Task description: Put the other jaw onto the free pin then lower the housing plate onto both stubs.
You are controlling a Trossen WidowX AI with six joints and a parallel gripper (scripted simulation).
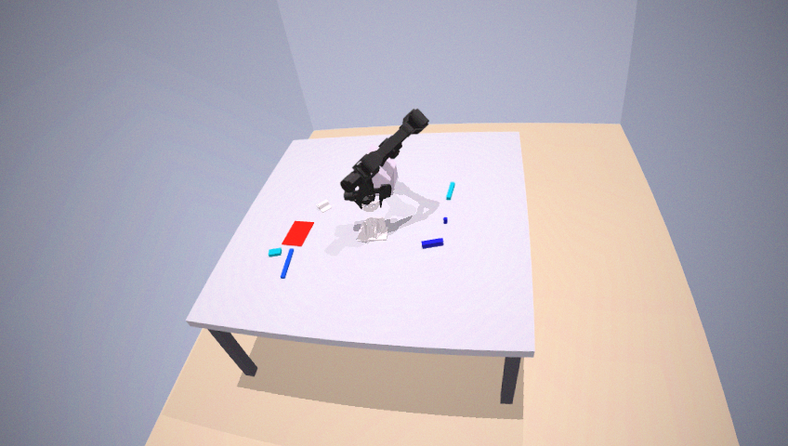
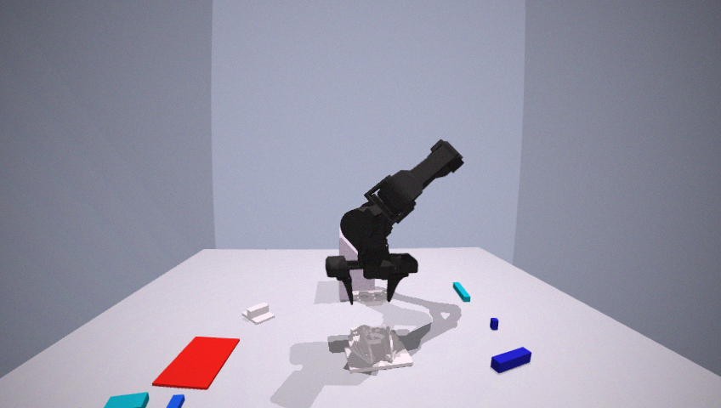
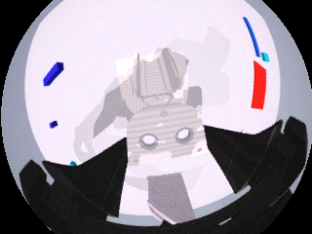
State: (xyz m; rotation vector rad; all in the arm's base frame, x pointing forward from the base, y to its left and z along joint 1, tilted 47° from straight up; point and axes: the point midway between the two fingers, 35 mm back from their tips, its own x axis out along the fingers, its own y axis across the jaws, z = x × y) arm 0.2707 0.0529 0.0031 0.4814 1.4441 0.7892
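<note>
Your pincer (image 1: 374,204) (image 2: 370,302) (image 3: 164,136), mid-frame in exterior view, grips housing plate (image 1: 370,207) (image 2: 370,297) (image 3: 163,128) between wide-set fingers. Your jaw assembly (image 1: 373,229) (image 2: 374,346) (image 3: 161,80) sits lower centre there, on table (image 1: 359,298) (image 2: 283,273) (image 3: 97,34), apart from plate.

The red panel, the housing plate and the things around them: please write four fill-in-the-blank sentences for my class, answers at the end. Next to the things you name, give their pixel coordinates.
The flat panel (image 1: 297,233) (image 2: 195,363) (image 3: 258,85) is coloured ____.
The end effector (image 1: 369,205) (image 2: 370,302) (image 3: 164,136) is gripping the housing ____.
That gripped part has ____ large round holes.
The robot arm (image 1: 381,154) (image 2: 400,194) is coloured ____.

Missing words: red; plate; two; black
</note>
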